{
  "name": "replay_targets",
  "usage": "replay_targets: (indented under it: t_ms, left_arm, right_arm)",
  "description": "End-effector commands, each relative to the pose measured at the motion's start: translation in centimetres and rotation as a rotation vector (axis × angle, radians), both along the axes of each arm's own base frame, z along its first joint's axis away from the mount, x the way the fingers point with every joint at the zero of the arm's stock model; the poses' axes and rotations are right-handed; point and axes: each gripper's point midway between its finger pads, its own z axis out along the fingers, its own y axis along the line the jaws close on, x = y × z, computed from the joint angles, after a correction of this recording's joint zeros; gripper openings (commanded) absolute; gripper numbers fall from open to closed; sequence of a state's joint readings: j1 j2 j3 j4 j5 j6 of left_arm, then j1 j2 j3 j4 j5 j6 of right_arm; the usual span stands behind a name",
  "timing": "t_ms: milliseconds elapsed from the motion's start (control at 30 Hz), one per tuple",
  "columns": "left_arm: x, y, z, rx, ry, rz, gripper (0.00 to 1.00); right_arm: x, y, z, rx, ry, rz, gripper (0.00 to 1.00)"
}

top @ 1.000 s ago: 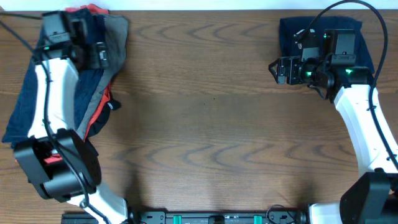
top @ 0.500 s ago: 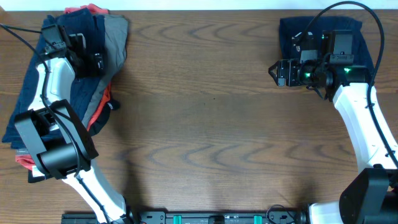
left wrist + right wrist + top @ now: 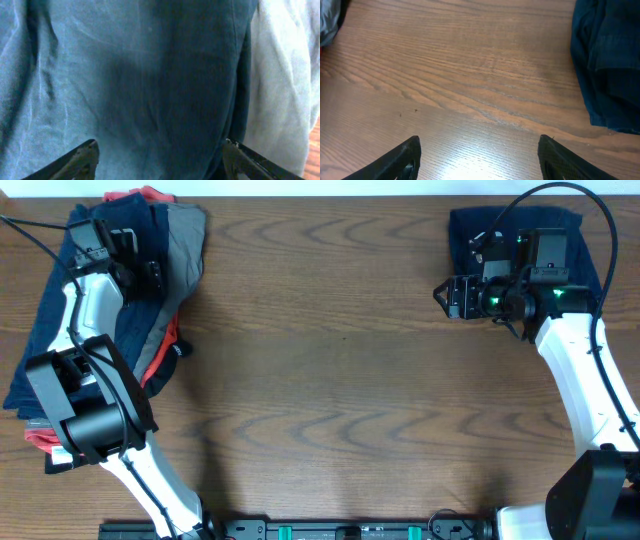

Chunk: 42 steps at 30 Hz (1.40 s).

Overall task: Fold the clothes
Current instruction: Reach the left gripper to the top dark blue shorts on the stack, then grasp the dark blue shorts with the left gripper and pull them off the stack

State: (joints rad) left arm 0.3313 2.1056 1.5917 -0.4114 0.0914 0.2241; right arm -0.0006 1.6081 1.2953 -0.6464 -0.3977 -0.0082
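Reaching for a fresh garment, by the look of things, with one piece apparently done. Hanging over the loose pile of clothes point(image 3: 40, 350) at the far left corner of the table point(image 3: 330, 370): left gripper point(image 3: 160, 157), fingers spread wide, nothing pinched, blue fabric point(image 3: 125, 75) filling the view just beneath. Calls for dropping onto that top layer, closing on a single edge or fold, and dragging it out to the bare middle of the table for flattening. Worth minding the grey garment point(image 3: 188, 235) lying against the right side of the blue, and the red-orange piece point(image 3: 150, 194) peeping out at the far edge; easy to snag two layers at once. Across at the far right corner, resting flat: a folded navy garment point(image 3: 465, 230), probably finished. Just left of it, over bare wood: right gripper point(image 3: 479, 152), likewise spread and holding nothing, free to help. Bare wood only between the two corners, so no obstacle to the drag.
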Motion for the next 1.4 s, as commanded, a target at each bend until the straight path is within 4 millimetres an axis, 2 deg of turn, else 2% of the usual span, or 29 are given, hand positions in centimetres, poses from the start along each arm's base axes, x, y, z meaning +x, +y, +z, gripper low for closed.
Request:
replay_targets:
  t_ms: [0,233,367,500,700,833,1000,1167,1367]
  left_arm:
    - [0.0,0.4,-1.0,-0.001,0.010,0.000,0.78]
    - [-0.2,0.3,-3.2,-0.014,0.046,-0.001,0.71]
    - [-0.1,0.3,-3.1,-0.012,0.040,-0.001,0.58]
    - [0.1,0.4,-3.0,-0.009,0.032,-0.001,0.42]
    - [0.3,0.4,-2.2,-0.003,0.015,-0.001,0.06]
    - [0.9,0.9,0.8,0.033,-0.051,0.007,0.06]
    - [0.9,0.3,6.1,0.049,-0.133,0.014,0.06]
    - [-1.2,-2.2,11.1,0.047,-0.152,-0.013,0.06]
    - [-4.5,-7.3,14.5,0.030,-0.109,-0.100,0.06]
  right_arm:
    - [0.3,0.5,0.6,0.001,-0.021,0.018,0.73]
    - [0.4,0.1,0.5,-0.017,-0.020,0.004,0.72]
    - [0.4,0.1,0.5,-0.017,-0.020,0.005,0.72]
    - [0.4,0.1,0.5,-0.017,-0.020,0.005,0.72]
    - [0.4,0.1,0.5,-0.018,-0.022,0.004,0.72]
    - [0.7,0.1,0.7,-0.019,-0.034,0.004,0.72]
    - [1.0,-0.1,0.9,-0.026,-0.050,-0.003,0.73]
    - [1.0,-0.2,0.9,-0.015,-0.042,-0.020,0.72]
    - [0.9,-0.4,1.0,0.021,-0.030,-0.025,0.72]
